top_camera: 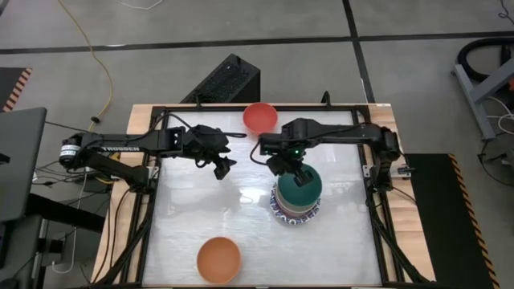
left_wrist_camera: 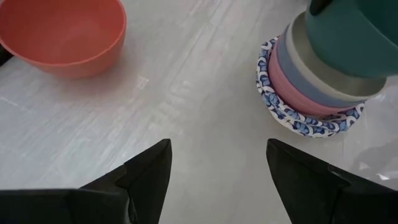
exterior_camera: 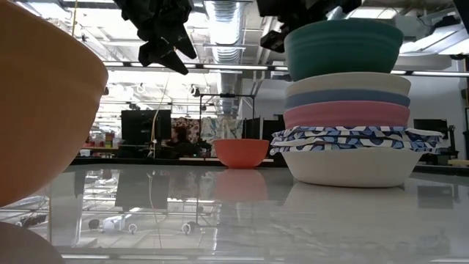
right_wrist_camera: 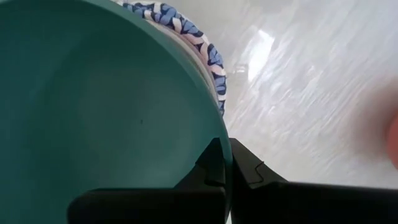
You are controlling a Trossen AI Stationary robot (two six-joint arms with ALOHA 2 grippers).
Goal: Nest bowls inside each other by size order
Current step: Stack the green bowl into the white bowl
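Right gripper (right_wrist_camera: 225,165) pinching rim of round teal bowl (top_camera: 301,184) atop nested stack | left gripper (left_wrist_camera: 216,163) wide open, empty, hovering left of stack

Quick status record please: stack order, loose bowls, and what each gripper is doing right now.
stack: teal bowl on top, then cream bowl, blue bowl, pink bowl, patterned bowls at the bottom
loose bowls: red bowl at the far edge; orange bowl at the near edge
right gripper: pinching the teal bowl's rim
left gripper: open, raised above the table, holding nothing
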